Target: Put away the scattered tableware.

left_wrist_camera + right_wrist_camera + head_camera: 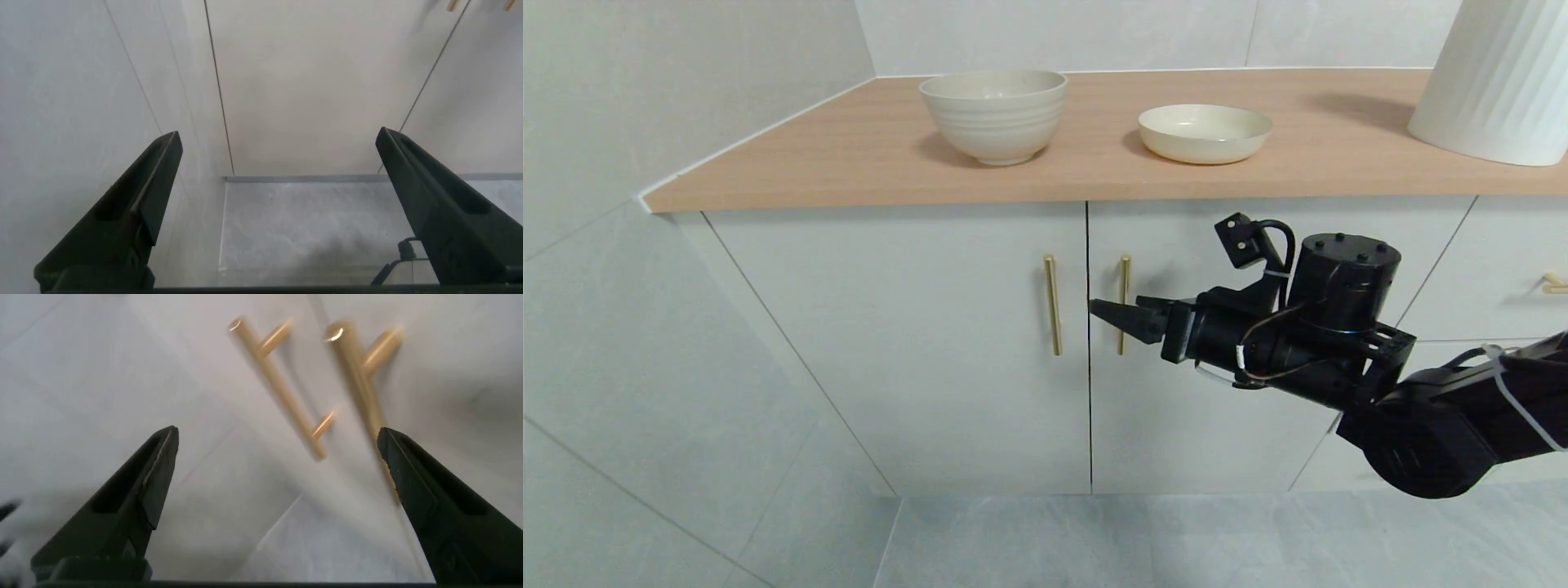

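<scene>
Before cabinet doors (915, 343): right end effector (1117, 317) released, level with right door handle (1125, 278), presumably to open storage.
Tabletop (849, 163), 12 o'clock: deep bowl (994, 114), shallow dish (1205, 132), unstowed.

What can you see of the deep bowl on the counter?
The deep bowl is off-white and looks like glazed ceramic, with faint horizontal ribs around its wall and a narrow foot. It stands upright, with no contents visible, on the wooden countertop, toward its left end and above the left cabinet door. Nothing touches it but the counter; the shallow bowl sits apart to its right.
</scene>
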